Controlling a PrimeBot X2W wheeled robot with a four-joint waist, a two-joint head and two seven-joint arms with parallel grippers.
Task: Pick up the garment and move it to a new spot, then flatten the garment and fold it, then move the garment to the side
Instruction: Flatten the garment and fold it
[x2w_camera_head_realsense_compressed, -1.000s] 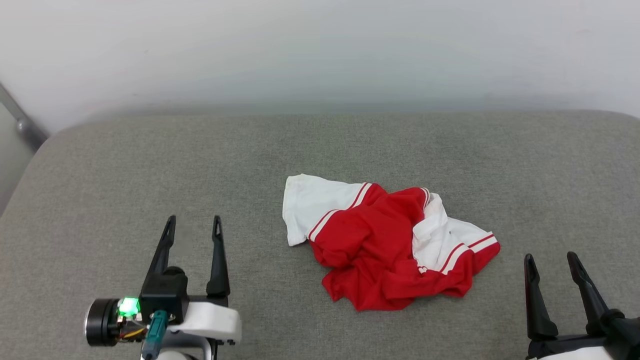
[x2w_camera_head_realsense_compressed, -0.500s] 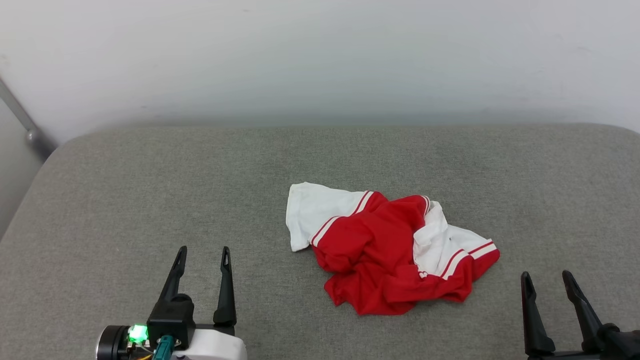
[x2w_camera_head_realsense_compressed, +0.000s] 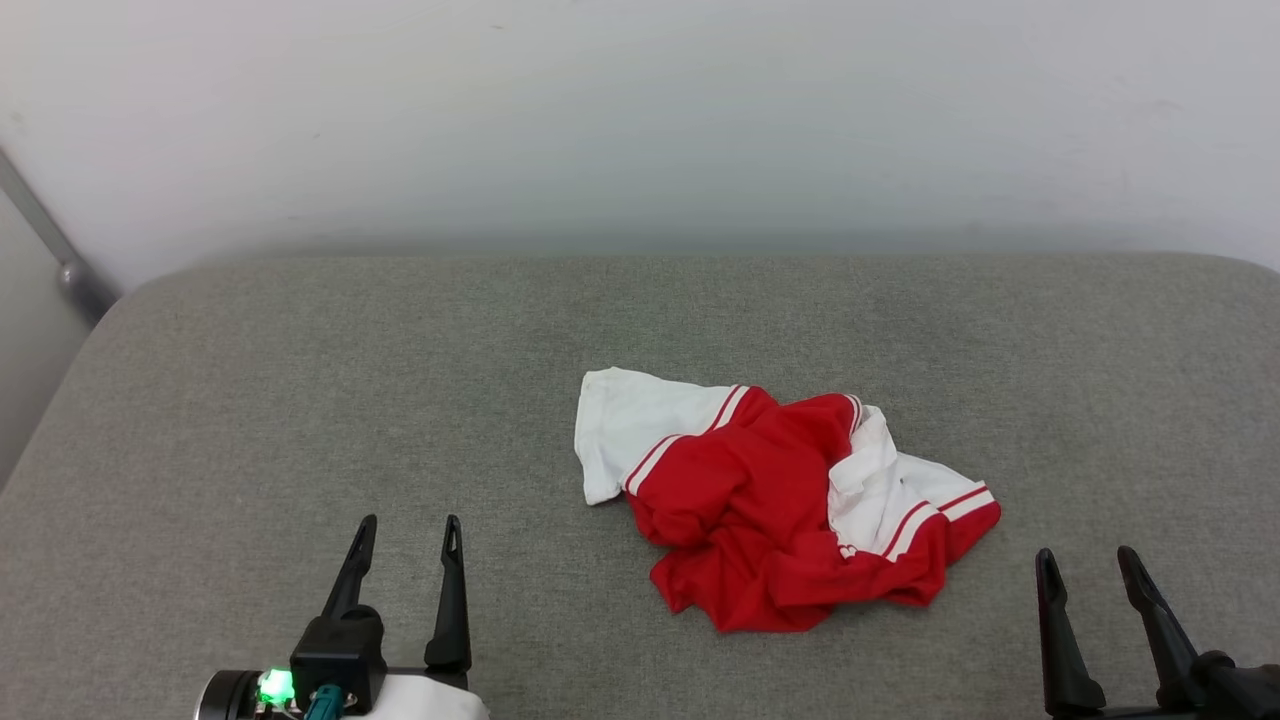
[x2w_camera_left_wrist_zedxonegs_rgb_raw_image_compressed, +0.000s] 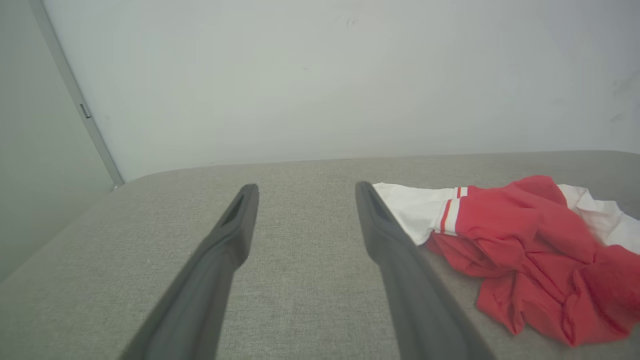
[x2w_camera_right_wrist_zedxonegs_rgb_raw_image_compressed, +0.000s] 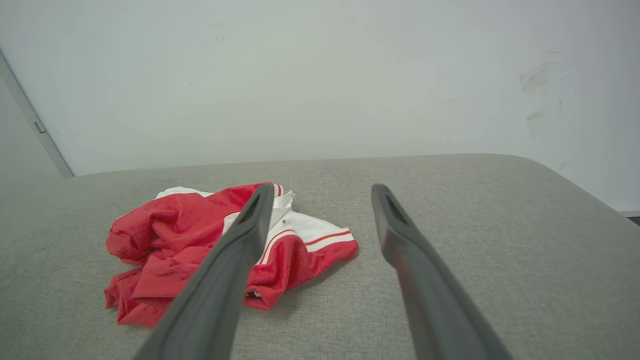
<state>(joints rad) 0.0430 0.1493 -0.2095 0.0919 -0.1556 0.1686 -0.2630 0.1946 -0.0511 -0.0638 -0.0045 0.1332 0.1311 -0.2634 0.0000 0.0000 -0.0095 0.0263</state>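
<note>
The garment (x2w_camera_head_realsense_compressed: 770, 500) lies crumpled in a heap on the grey cushioned surface (x2w_camera_head_realsense_compressed: 300, 380), red body bunched up with white red-striped sleeves poking out left and right. My left gripper (x2w_camera_head_realsense_compressed: 410, 530) stands open at the lower left, well clear of the cloth. My right gripper (x2w_camera_head_realsense_compressed: 1085, 562) is open at the lower right, just off the garment's right sleeve. In the left wrist view the garment (x2w_camera_left_wrist_zedxonegs_rgb_raw_image_compressed: 525, 245) sits right of the open left gripper (x2w_camera_left_wrist_zedxonegs_rgb_raw_image_compressed: 305, 192). In the right wrist view the garment (x2w_camera_right_wrist_zedxonegs_rgb_raw_image_compressed: 185, 240) lies left of the open right gripper (x2w_camera_right_wrist_zedxonegs_rgb_raw_image_compressed: 322, 192).
A pale wall (x2w_camera_head_realsense_compressed: 640, 120) rises behind the surface's rounded far edge. A grey metal bar (x2w_camera_head_realsense_compressed: 45, 240) slants down at the far left. The grey surface stretches wide on both sides of the garment.
The head camera has tilted, so the whole scene sits lower in the picture. Both grippers have drawn back toward the bottom edge, staying open. The garment has not been touched.
</note>
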